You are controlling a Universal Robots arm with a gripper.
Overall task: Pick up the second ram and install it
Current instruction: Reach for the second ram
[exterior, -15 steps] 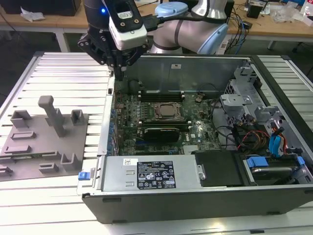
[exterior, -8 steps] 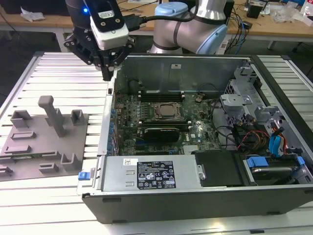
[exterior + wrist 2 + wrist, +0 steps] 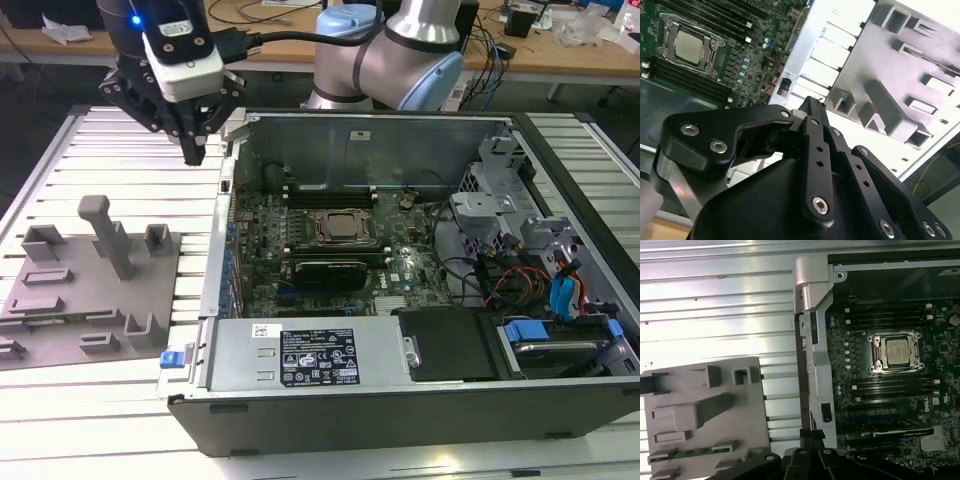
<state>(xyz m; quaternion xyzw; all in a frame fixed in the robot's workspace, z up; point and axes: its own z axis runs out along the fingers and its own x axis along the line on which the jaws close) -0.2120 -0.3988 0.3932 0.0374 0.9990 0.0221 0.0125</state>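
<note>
A: One question: where's the second ram [image 3: 60, 318]?
B: Standing on its long edge in a slot on the near part of the grey tray [image 3: 150, 285]. The tray sits beside the computer case [image 3: 400, 410], on the exterior view's left of it. Nothing touches the ram.
A: Gripper [image 3: 194, 152]?
B: Hanging above the slatted table [image 3: 110, 140], between tray and case, close to the case's far corner. Fingers pinched together, nothing between them. Well apart from the ram, farther back and higher.
A: Inside the case?
B: Power supply [image 3: 300, 355] along the near wall. Behind it the motherboard [image 3: 260, 225], processor socket [image 3: 342, 228] in the middle. Drive cage [image 3: 520, 235] and cables [image 3: 540, 285] fill the case end away from the tray.
A: Behind the case?
B: Arm [image 3: 400, 50] rises just past the back wall. Wooden desks [image 3: 560, 55] beyond that.
</note>
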